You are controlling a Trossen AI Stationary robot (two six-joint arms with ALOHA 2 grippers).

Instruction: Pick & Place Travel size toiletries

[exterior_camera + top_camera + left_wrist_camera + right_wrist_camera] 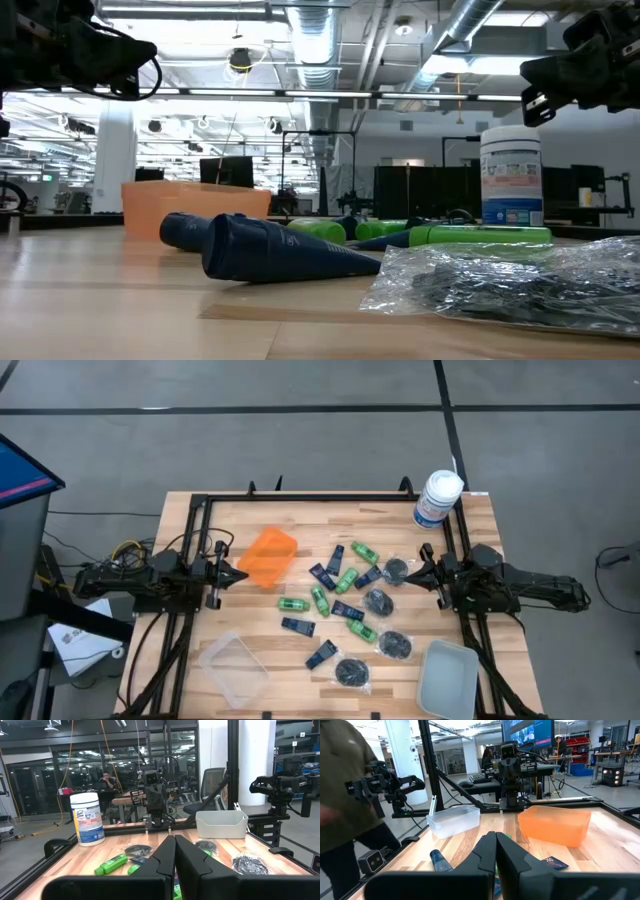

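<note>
Lying mid-table at mixed angles, toiletries (345, 610) between orange bin (269, 556), clear bin (233, 667), grey bin (448, 678), white canister (437, 498); left gripper (243, 573), right gripper (411, 573) closed, empty, flanking.

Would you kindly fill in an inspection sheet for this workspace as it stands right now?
Surface: light wooden plank table inside a black metal frame.
Job's things: small green bottles, flat navy tubes and black round pieces in clear packets scattered mid-table, none in a bin.
Clutter: orange translucent bin, clear plastic bin, pale grey bin, large white canister with blue label.
Grippers: left gripper shut and empty at the left edge; right gripper shut and empty at the right edge.
Cables: loose wires on the floor left of the table.
Surroundings: grey floor; a person beside the table.
</note>
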